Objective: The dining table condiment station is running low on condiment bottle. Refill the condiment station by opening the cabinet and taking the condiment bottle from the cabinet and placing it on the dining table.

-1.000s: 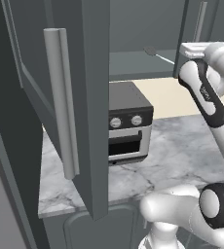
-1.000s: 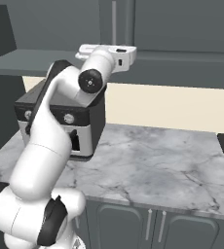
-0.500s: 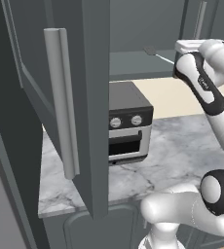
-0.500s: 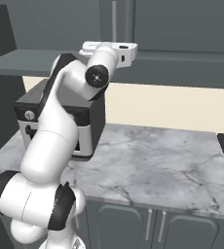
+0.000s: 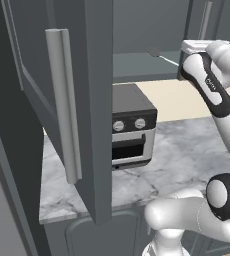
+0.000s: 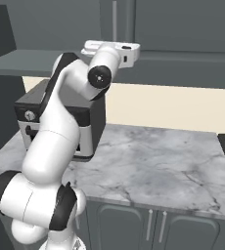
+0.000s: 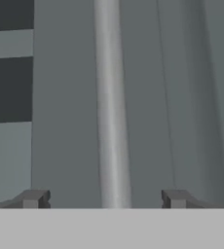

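Dark grey cabinet (image 7: 182,97) — vertical bar handle (image 7: 111,97)

One toaster oven (image 5: 129,127) stands on one marble tabletop (image 5: 187,155); two round knobs (image 5: 118,126) sit on the oven front. Left of the oven, one open wall cabinet door (image 5: 82,100) carries one vertical bar handle (image 5: 64,105). Behind and right of the oven, one further bar handle (image 5: 205,20) is mounted on a closed wall cabinet (image 6: 183,24). Below the tabletop, right of the oven, two base cabinet doors (image 6: 183,232) carry two short handles (image 6: 149,225). One hand (image 7: 104,198) has two fingertips (image 7: 33,198).
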Robot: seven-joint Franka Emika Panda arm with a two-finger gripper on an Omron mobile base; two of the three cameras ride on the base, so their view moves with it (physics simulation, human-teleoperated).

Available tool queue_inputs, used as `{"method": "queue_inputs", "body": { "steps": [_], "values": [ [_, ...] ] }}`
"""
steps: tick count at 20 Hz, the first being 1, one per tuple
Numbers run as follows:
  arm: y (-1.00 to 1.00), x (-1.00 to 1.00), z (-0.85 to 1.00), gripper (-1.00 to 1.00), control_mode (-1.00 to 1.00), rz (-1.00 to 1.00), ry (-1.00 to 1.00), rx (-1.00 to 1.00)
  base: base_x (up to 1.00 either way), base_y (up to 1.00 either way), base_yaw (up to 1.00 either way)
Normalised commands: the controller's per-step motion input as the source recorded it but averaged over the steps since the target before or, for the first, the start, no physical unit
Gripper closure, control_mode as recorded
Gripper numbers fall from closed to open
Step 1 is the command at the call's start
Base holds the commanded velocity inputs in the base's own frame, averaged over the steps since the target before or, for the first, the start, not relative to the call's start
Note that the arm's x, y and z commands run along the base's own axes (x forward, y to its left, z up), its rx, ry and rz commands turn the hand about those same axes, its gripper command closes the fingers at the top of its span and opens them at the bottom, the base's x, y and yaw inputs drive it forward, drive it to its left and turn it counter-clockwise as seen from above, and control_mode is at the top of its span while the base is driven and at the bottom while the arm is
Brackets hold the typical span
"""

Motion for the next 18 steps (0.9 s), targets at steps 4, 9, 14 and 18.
{"method": "queue_inputs", "body": {
  "steps": [4,9,14,18],
  "values": [
    [0.00,0.39,-0.08,1.00,-1.00,0.00,0.13,0.00,0.00,0.00,0.00],
    [-0.03,0.18,-0.06,1.00,-1.00,0.01,0.16,0.00,0.00,0.00,0.00],
    [-0.31,-0.42,0.00,1.00,-1.00,0.00,-0.06,0.00,0.00,0.00,0.00],
    [-0.62,-0.73,0.00,1.00,-1.00,0.06,-0.15,0.00,0.00,0.00,0.00]
  ]
}}
